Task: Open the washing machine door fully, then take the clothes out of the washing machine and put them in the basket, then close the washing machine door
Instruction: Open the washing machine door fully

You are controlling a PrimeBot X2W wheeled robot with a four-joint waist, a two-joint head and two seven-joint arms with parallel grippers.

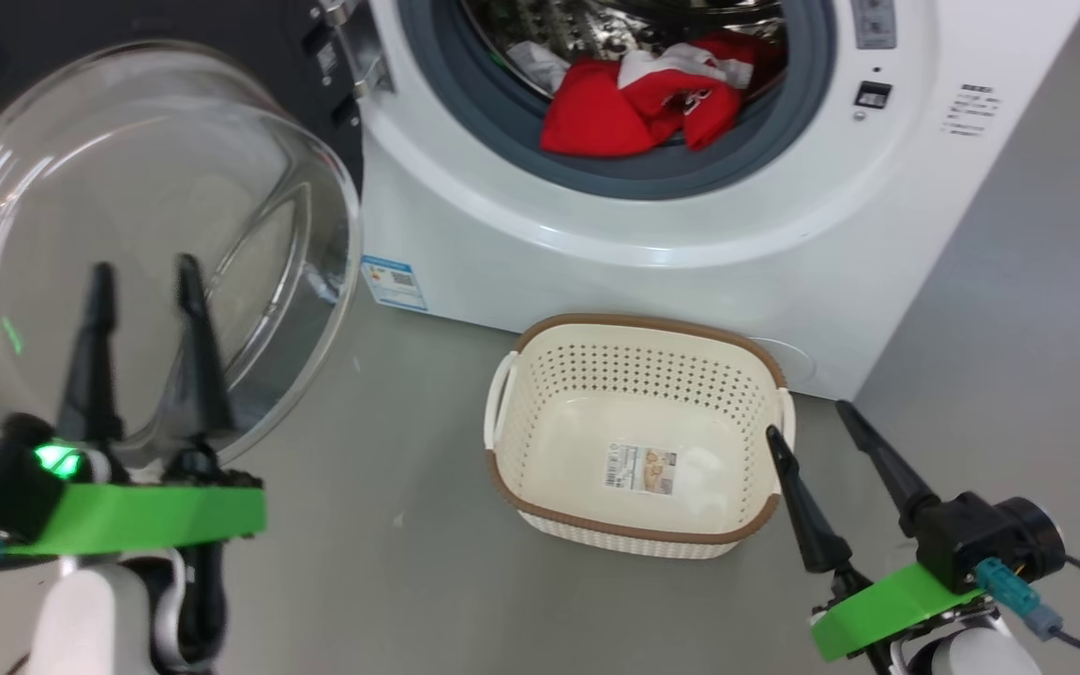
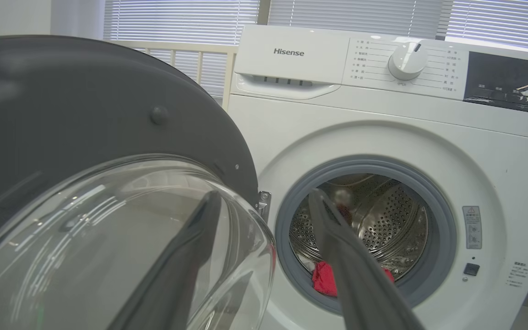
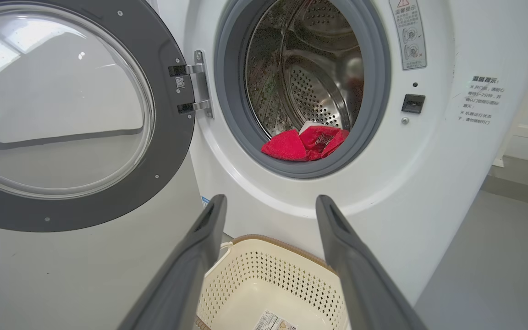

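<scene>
Washing machine door (image 1: 156, 169), one unit, stands swung wide on its hinge directly beyond the left gripper (image 1: 143, 264), glass bowl bulging toward that gripper, whose jaws are spread apart and grasp nothing. One washing machine (image 1: 690, 272) lies ahead between both grippers, drum mouth facing them, with one red-and-white heap of clothes (image 1: 652, 103) on the gasket; the garments cannot be counted. One basket (image 1: 652, 323) sits mouth-up on the floor (image 1: 390, 525) just left of the right gripper (image 1: 807, 419), long axis parallel to the machine front; that gripper is likewise spread and empty.
</scene>
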